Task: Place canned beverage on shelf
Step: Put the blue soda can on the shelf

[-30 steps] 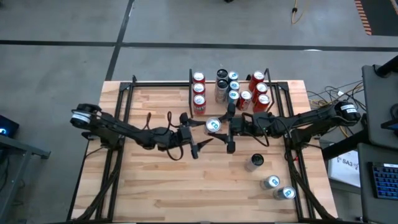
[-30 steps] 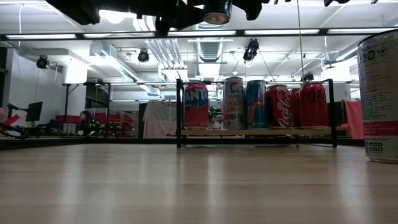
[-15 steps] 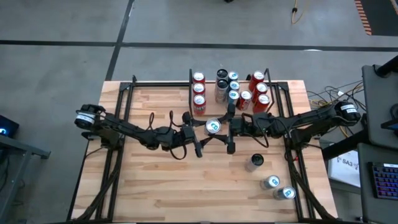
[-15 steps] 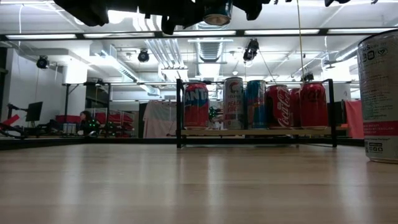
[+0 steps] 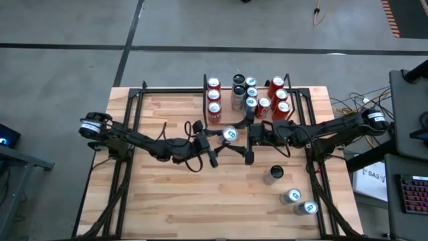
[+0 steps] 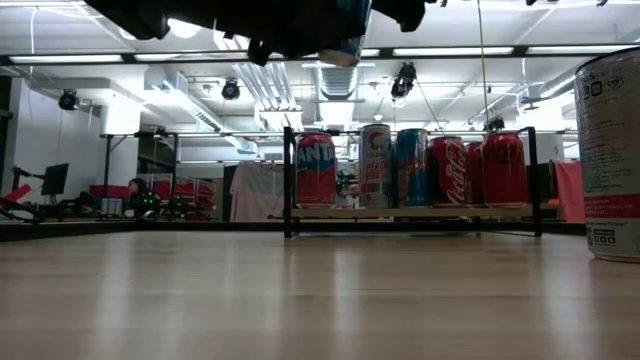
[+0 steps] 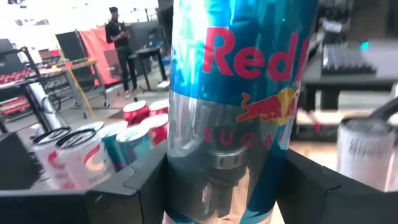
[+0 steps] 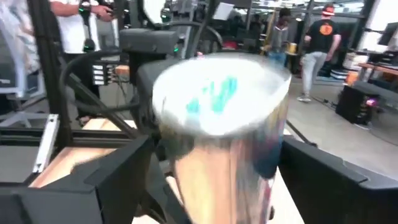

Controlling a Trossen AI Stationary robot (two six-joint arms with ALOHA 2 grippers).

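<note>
One can (image 5: 229, 134) in left claw (image 5: 215, 142), three cans (image 5: 291, 195) on table

You are looking at the shelf (image 5: 247, 100) sitting at the far middle edge of the surface (image 5: 167, 201), carrying rows of cans (image 5: 214, 100) standing upright on it. Just in front of the shelf, the raised can (image 5: 229, 134) is hanging above the surface between the left claw (image 5: 208, 144) on its left and the right claw (image 5: 249, 142) on its right. Toward the near right corner, three loose cans (image 5: 292, 196) are standing on the surface, well apart from the shelf.
</note>
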